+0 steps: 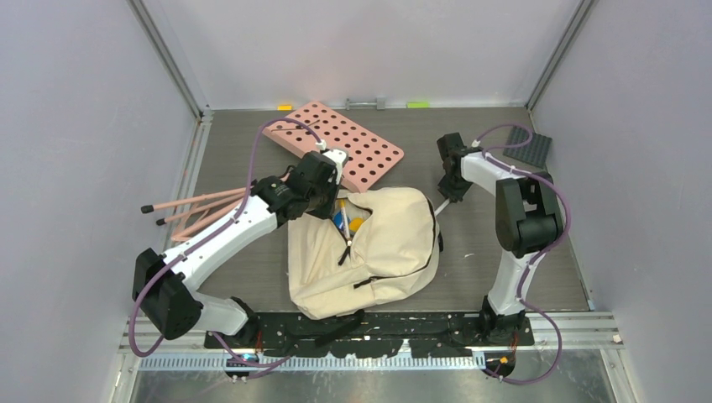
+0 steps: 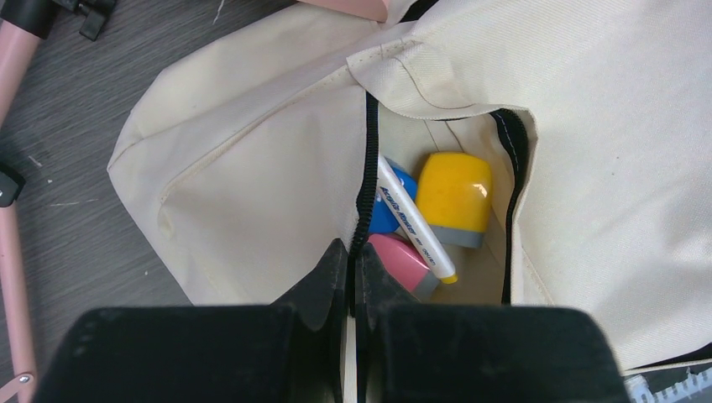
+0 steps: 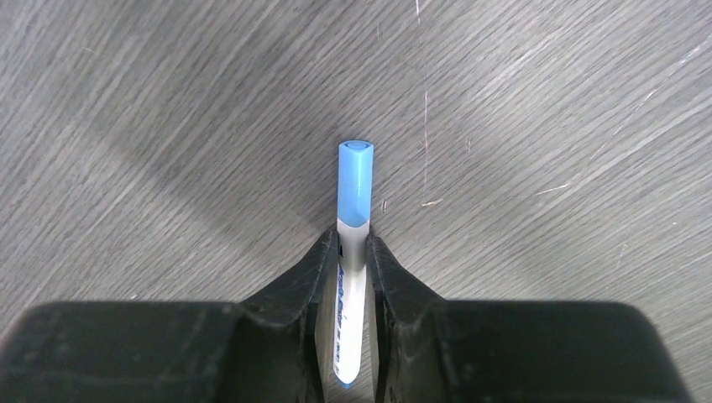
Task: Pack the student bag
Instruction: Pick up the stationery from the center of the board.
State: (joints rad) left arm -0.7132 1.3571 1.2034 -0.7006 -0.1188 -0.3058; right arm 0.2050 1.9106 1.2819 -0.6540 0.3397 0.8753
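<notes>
The cream student bag (image 1: 382, 252) lies in the middle of the table with its top zipper open. My left gripper (image 1: 334, 195) is shut on the black zipper edge of the bag's opening (image 2: 366, 168); the wrist view shows its fingertips (image 2: 336, 260) pinching that edge. Inside the bag lie a yellow item (image 2: 454, 197), a white marker with a yellow tip (image 2: 411, 218), a blue item (image 2: 388, 220) and a pink item (image 2: 403, 260). My right gripper (image 1: 454, 195) is just right of the bag, shut on a white marker with a blue cap (image 3: 355, 180) above the bare table.
A pink perforated board (image 1: 353, 138) lies behind the bag. Pink rods with black tips (image 1: 197, 210) lie at the left, also in the left wrist view (image 2: 15, 277). A dark grey mat (image 1: 531, 148) sits at the back right. Walls close in on three sides.
</notes>
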